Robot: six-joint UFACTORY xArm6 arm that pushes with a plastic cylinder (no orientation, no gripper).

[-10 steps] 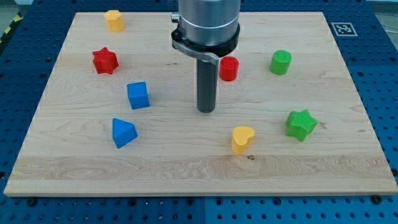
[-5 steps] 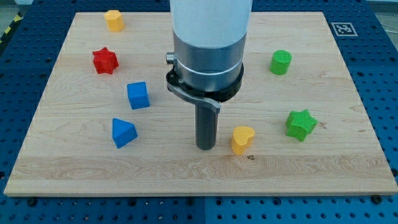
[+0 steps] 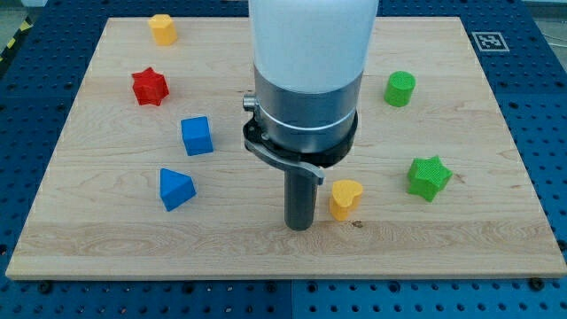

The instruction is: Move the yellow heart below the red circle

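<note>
Camera view puts the yellow heart on the wooden counter, right of centre and toward the view's bottom. My tip sits just to the heart's left and slightly lower in the view, close beside it; whether rod and heart actually touch is hard to say from this angle. No pincer is fitted to this arm, only the dark rod, so no open or closed state can be told. The arm's wide grey and white body rises above the rod and covers the middle of the board, and the red circle cannot be seen, probably hidden behind it.

To the heart's right stands the green star, well apart from it. Further up on the right is the green cylinder. On the left half, the blue triangle lies lowest, the blue cube above it, the red star higher still, and another yellow block near the top edge.
</note>
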